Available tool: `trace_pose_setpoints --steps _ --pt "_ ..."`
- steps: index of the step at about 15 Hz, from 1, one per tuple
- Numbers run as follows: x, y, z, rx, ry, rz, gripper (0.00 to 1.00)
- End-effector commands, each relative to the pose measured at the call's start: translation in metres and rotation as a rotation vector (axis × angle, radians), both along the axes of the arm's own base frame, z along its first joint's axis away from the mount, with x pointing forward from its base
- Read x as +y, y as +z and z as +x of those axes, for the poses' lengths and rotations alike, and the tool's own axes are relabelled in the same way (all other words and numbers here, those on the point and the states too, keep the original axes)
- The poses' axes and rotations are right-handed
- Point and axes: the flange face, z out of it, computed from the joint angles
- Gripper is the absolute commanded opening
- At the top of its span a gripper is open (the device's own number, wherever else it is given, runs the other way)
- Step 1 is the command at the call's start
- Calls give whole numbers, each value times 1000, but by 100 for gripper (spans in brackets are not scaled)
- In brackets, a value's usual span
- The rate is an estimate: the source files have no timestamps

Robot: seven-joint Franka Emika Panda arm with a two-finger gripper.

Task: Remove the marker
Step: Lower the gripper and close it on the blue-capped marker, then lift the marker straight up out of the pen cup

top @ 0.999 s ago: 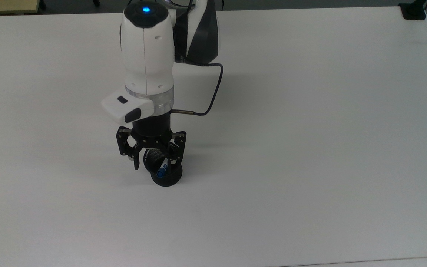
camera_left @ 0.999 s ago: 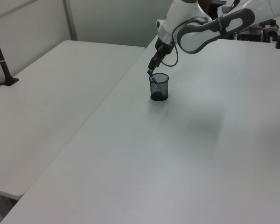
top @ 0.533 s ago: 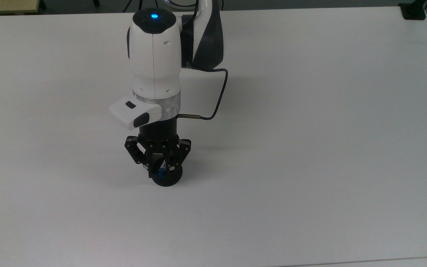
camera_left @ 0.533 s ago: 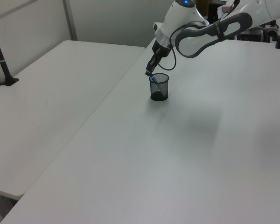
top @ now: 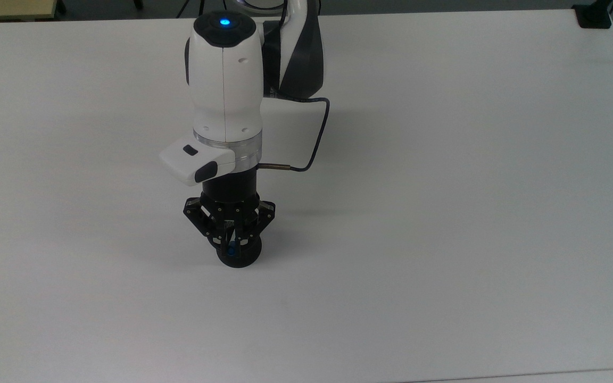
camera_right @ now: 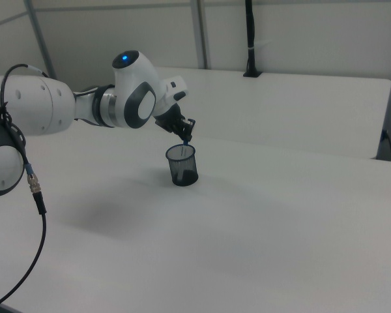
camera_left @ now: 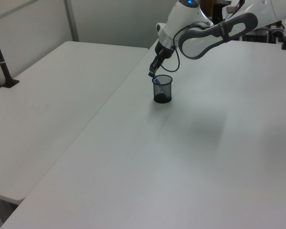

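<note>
A black mesh cup (top: 239,258) stands on the white table (top: 445,213), also seen in the left view (camera_left: 163,89) and the right view (camera_right: 182,165). The marker's blue cap (top: 230,247) sticks out above the cup's rim, leaning toward the top view's bottom; its white barrel shows through the cup's mesh. My gripper (top: 230,242) points down right over the cup, its black fingers shut on the blue cap. In the side views the gripper (camera_left: 153,75) (camera_right: 186,136) sits just above the rim with the marker (camera_right: 185,143) between the tips.
A dark cable (top: 314,133) loops off the wrist toward the top view's right. A black clamp (top: 594,16) sits at the table's far right corner. A second white table (camera_left: 47,105) with a black pole (camera_left: 0,52) adjoins on the left view's left.
The fingers, spread wide a second ago, have closed in on the marker's blue cap. The wrist shifted slightly to the top view's right and lowered over the cup.
</note>
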Motion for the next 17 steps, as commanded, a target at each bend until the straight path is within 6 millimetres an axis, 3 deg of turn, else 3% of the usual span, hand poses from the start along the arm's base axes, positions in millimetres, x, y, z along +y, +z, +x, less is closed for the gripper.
trace_pose_setpoints --steps 1,7,13,15,17 --pt "0 26 7 -61 4 -3 9" --pt "-6 93 -5 -152 -39 29 9" --pt "4 183 -33 -263 -50 75 9" --pt "16 195 -43 -243 -58 95 9" --pt "32 192 -48 -186 -43 97 9"
